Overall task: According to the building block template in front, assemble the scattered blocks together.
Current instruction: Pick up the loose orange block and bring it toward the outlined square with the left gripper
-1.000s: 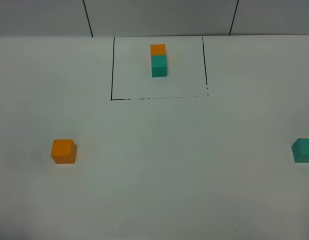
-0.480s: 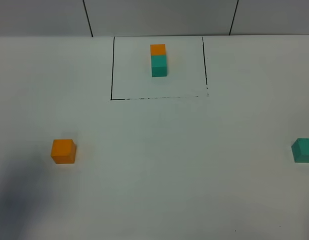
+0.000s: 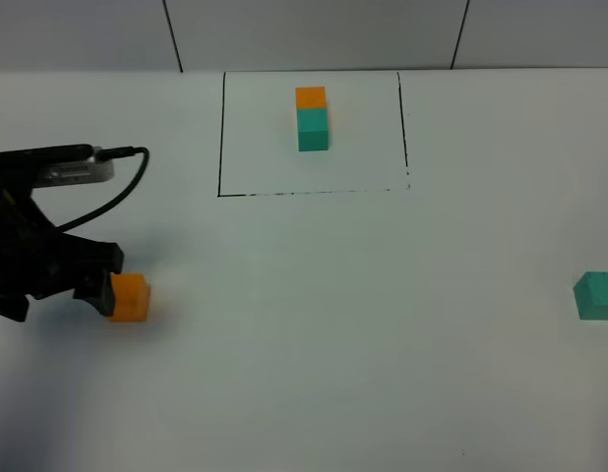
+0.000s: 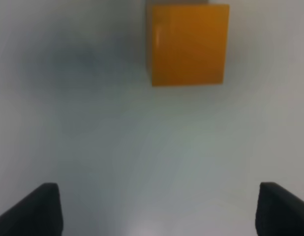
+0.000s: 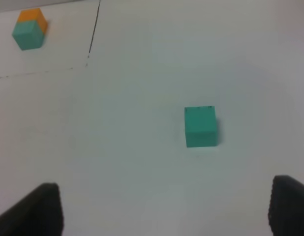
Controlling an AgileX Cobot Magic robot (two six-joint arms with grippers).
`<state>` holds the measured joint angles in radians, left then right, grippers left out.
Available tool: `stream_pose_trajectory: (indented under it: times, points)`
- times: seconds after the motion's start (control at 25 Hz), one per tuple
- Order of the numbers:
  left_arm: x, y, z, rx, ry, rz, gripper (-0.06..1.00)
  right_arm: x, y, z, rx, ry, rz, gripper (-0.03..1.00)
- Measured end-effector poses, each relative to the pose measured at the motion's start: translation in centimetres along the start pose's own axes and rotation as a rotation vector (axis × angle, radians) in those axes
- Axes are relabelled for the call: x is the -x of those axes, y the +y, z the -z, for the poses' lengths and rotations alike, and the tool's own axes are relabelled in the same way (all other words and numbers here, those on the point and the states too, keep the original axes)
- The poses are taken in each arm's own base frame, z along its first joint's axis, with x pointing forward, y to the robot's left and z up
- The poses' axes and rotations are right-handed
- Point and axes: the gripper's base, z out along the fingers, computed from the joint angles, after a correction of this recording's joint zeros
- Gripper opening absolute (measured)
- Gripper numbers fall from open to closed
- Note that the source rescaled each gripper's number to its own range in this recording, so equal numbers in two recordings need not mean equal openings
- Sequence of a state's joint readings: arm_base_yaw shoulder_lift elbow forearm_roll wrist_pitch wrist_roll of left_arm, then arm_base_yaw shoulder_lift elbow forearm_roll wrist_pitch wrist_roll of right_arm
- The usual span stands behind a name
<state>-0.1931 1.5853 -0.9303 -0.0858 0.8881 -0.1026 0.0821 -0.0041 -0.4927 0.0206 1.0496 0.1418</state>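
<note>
The template, a joined orange-and-teal pair (image 3: 312, 118), stands inside a thin black-lined rectangle (image 3: 221, 138) at the back middle; it also shows in the right wrist view (image 5: 29, 29). The loose orange cube (image 3: 130, 297) sits at the left. My left gripper (image 3: 88, 291) is just left of it, open and empty. In the left wrist view the orange cube (image 4: 188, 44) lies ahead of the open gripper (image 4: 157, 209), outside the jaws. The loose teal cube (image 3: 597, 295) sits at the right edge. My right gripper (image 5: 167, 209) is open, short of the teal cube (image 5: 199, 126).
The white table (image 3: 334, 324) stretches between the two loose cubes. A grey wall with dark seams (image 3: 172, 34) runs along the back. A black cable (image 3: 107, 202) loops off the left arm. The right arm is out of the exterior view.
My left arm has come into the exterior view from the left edge and now stands beside the orange cube. The cubes and template have not moved.
</note>
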Motion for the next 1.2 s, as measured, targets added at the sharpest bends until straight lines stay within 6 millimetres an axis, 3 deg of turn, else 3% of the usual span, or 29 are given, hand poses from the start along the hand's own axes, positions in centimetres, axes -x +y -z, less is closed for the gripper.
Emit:
stream_pose_trajectory:
  times: [0.28, 0.72, 1.2]
  points:
    - [2.0, -0.2, -4.0, 0.016, 0.003, -0.007, 0.67, 0.0, 0.0, 0.0, 0.000, 0.000, 0.000, 0.76]
    - [3.7, -0.6, -3.6, -0.002, -0.107, -0.006, 0.67, 0.0, 0.0, 0.0, 0.000, 0.000, 0.000, 0.76]
    - [4.3, -0.5, -7.1, 0.004, -0.023, 0.012, 0.67, 0.0, 0.0, 0.0, -0.001, 0.000, 0.000, 0.76]
